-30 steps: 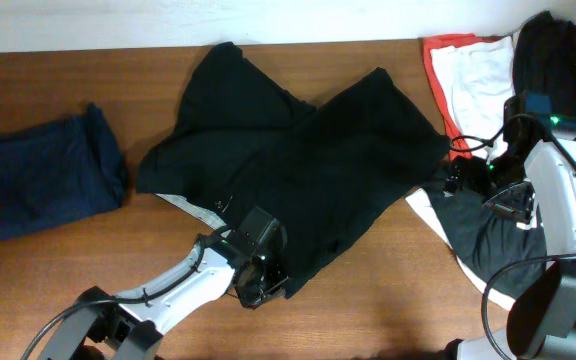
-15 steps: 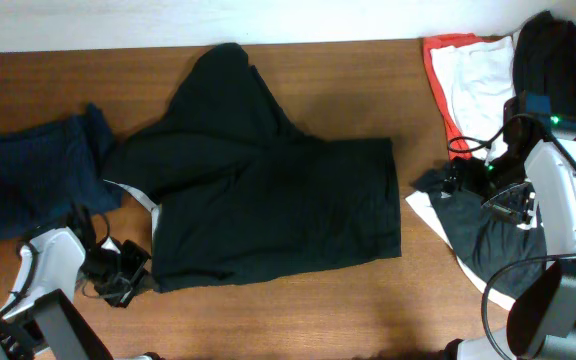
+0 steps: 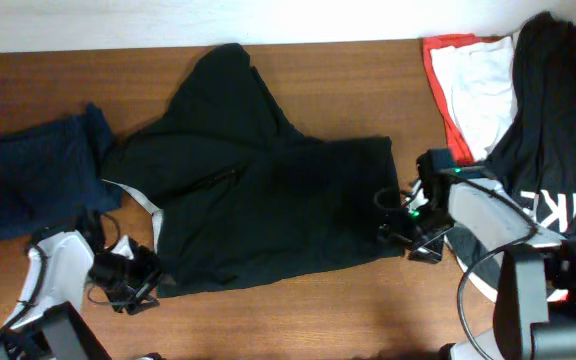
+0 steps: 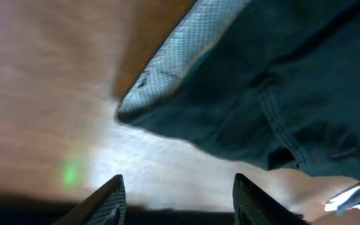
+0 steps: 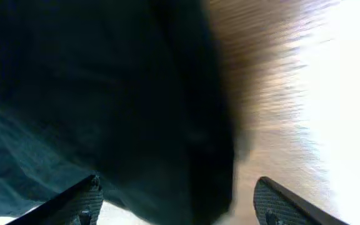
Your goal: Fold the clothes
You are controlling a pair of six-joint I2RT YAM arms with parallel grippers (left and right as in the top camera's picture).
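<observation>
A black garment [image 3: 268,200] lies spread across the middle of the table. Its grey mesh lining [image 4: 174,69] shows at the lower left corner. My left gripper [image 3: 133,280] sits just left of that corner. In the left wrist view it [image 4: 180,203] is open, with only bare table between its fingers and the cloth [image 4: 292,94] lying ahead of them. My right gripper [image 3: 393,215] is at the garment's right edge. In the right wrist view it [image 5: 183,206] is open wide, with the black cloth edge [image 5: 167,125] lying between its fingers, which are apart from it.
A folded dark blue garment [image 3: 43,185] lies at the far left. At the right edge there is a pile: a white and red piece [image 3: 473,90] and a black piece with white lettering [image 3: 558,150]. A strip of bare wood [image 3: 298,310] runs along the front.
The left gripper dragged the garment's corner leftwards, then opened and let it go. The right arm swung from the pile to the garment's right edge, its jaws narrowing a little.
</observation>
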